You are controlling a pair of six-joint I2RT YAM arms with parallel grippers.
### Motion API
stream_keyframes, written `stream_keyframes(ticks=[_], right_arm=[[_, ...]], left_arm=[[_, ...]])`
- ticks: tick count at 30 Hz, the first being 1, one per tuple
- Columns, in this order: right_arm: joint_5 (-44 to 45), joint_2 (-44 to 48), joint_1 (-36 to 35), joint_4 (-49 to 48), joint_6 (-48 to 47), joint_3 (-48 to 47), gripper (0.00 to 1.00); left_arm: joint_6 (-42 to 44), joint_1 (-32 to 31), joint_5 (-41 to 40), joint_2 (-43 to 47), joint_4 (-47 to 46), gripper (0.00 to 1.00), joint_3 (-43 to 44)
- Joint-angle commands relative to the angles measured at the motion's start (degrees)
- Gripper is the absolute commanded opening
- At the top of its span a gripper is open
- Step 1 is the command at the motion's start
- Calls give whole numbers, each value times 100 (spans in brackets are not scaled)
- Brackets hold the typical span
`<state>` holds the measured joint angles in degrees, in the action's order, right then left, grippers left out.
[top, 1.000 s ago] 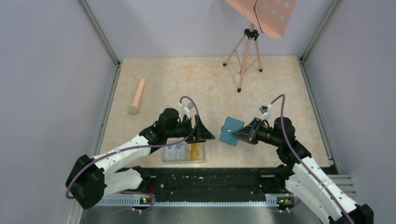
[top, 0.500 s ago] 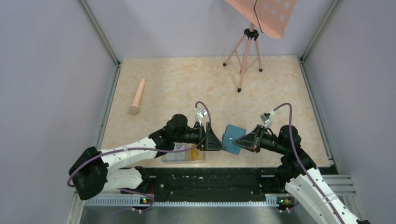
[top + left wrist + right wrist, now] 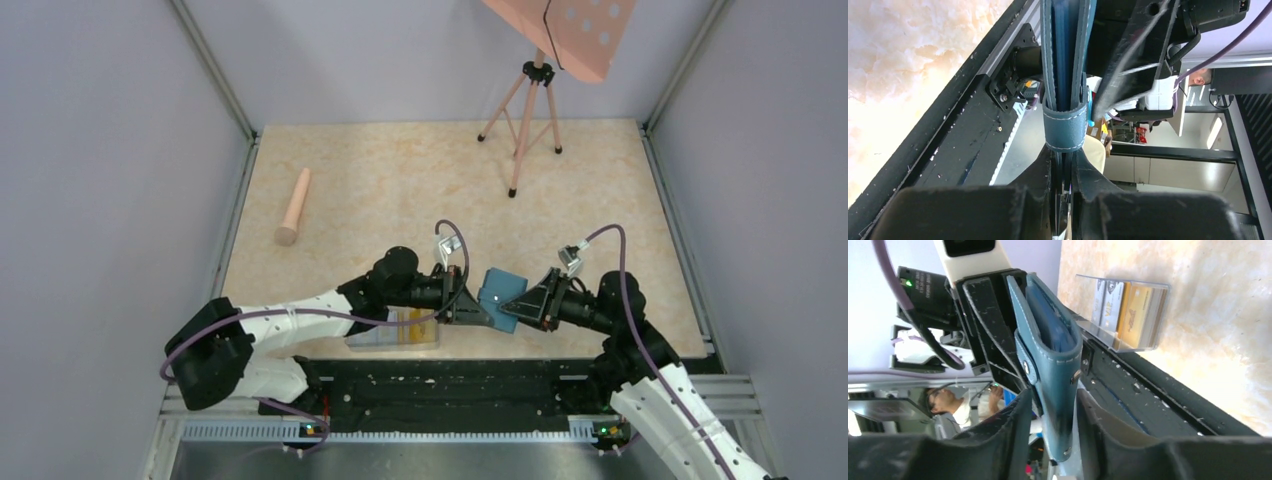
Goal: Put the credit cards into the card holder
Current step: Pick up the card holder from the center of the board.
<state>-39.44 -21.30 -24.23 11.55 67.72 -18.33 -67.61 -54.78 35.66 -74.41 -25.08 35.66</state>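
Card holder [image 3: 500, 292] up in the air, lower centre of the overhead view, above the near part of the worktop [image 3: 400, 180] and shared between both arms, which looks to me like a hand-over. It's folded, standing on edge, long axis running left to right from one arm to the other and tilted slightly, with the snap tab [image 3: 1064, 131] end toward the left wrist. The left fingers [image 3: 1040, 185] are drawn almost together, pinching a thin edge below that tab. The right fingers [image 3: 1013, 430] straddle the opposite end, parted slightly wider than the leather; whether they grip, I can't tell. The credit cards [image 3: 1128, 310] stand in the clear box [image 3: 1098, 332], lower left of the holder.
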Motion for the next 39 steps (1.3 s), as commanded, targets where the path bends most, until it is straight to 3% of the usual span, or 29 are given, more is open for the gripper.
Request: stream_keyframes(ticks=[1, 3, 5, 13, 21, 29, 36, 39], right_arm=[[144, 75, -67, 523, -352, -303, 52], [288, 79, -66, 837, -513, -412, 69], [284, 74, -70, 871, -549, -403, 80], [-285, -75, -69, -609, -16, 0, 83], [-891, -487, -65, -2697, 778, 570, 70], [-1017, -917, -66, -3302, 988, 645, 60], [-1151, -1051, -65, -3462, 1005, 752, 45], [-1194, -1001, -73, -3491, 1032, 831, 44]], left_arm=[[118, -65, -470, 487, -20, 0, -97], [180, -65, -659, 838, 224, 0, -267], [200, -67, -776, 1181, 410, 0, -446], [336, -76, -639, 2097, 1082, 0, -770], [157, -151, -510, 2276, 645, 0, -999], [91, -280, -396, 1998, 513, 0, -1002], [55, -390, -375, 1835, 359, 0, -991], [64, -434, -362, 1791, 332, 0, -974]])
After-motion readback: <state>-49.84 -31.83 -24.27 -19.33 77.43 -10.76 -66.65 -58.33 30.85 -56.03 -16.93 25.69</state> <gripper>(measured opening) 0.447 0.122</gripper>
